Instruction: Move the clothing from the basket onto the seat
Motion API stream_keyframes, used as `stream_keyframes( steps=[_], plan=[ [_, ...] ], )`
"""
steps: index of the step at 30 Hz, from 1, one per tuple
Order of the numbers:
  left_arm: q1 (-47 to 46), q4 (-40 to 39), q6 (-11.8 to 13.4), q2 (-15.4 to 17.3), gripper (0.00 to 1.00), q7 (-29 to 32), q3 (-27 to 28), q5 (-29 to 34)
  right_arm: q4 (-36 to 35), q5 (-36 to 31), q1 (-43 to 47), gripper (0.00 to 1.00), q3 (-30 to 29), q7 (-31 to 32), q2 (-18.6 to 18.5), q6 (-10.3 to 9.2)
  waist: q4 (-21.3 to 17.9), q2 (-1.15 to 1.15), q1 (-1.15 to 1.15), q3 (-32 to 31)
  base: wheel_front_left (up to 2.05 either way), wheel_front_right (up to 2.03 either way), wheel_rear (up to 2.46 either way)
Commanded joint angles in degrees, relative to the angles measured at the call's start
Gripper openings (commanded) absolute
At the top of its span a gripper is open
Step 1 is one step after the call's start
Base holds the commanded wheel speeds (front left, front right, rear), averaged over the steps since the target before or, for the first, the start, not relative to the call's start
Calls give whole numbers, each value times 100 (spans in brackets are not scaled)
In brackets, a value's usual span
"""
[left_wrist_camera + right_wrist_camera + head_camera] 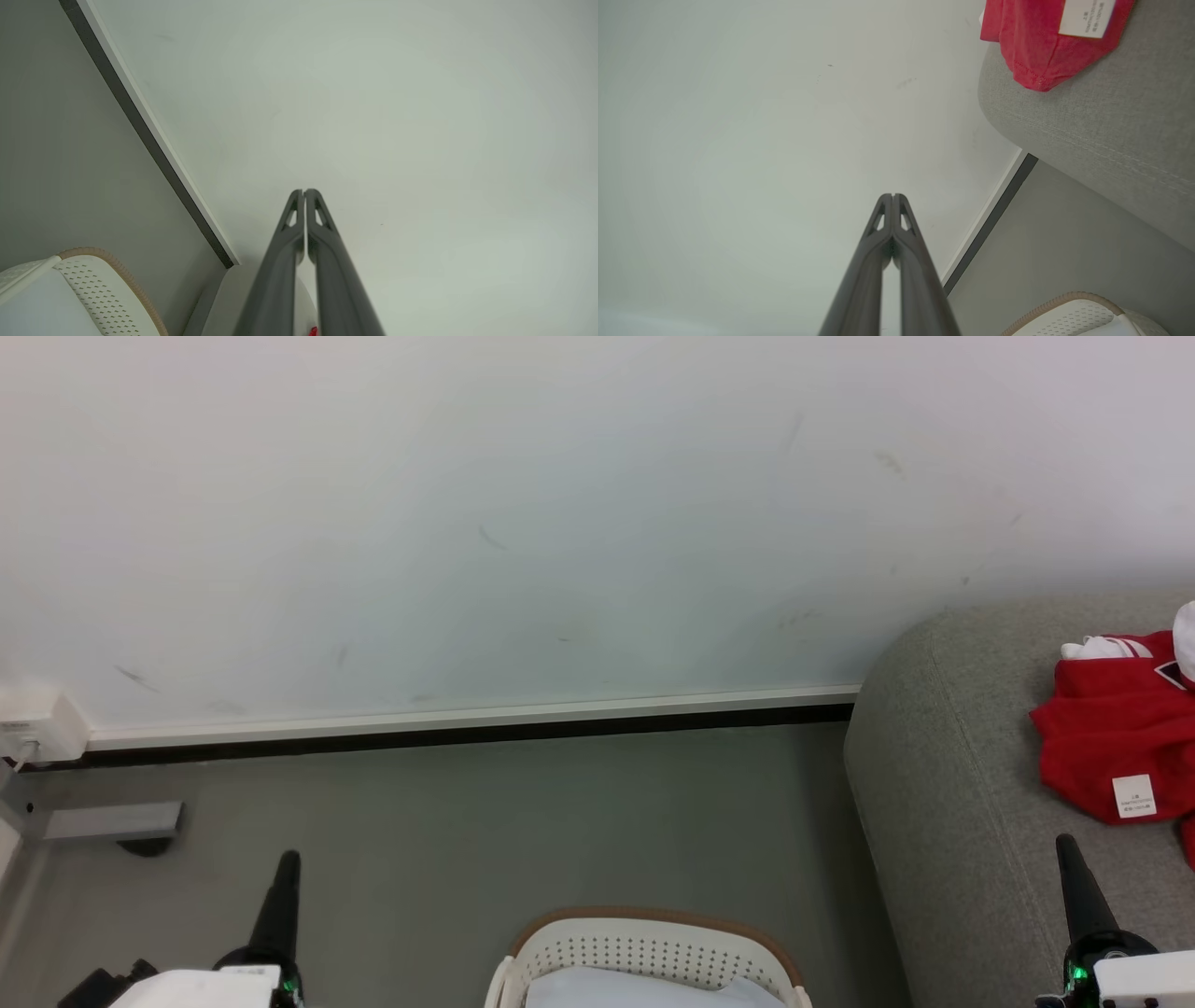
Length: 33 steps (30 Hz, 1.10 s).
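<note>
My left pincer and right pincer are both clenched on nothing, the red jersey lies on the grey sofa at three o'clock, and the cream basket sits at six o'clock.

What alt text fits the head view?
A red jersey lies crumpled on a grey sofa at the right edge, while a cream basket with a brown rim sits on the grey floor at bottom centre. The left gripper and right gripper rise from the lower corners, both shut, before a white wall.
</note>
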Motion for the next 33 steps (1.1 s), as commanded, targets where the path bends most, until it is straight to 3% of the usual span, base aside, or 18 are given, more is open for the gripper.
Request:
stream_keyframes(
  steps=[1,33],
  plan=[
    [-81,-49,-39,44,0,41,17,-191,-12,139,-95,0,-62,38,11,-9,3,0,0,1,0,0,0],
    [-122,-102,-102,44,0,385,30,-1416,20,1161,-123,0,-366,394,215,-12,58,0,0,9,0,0,0]
  ],
)
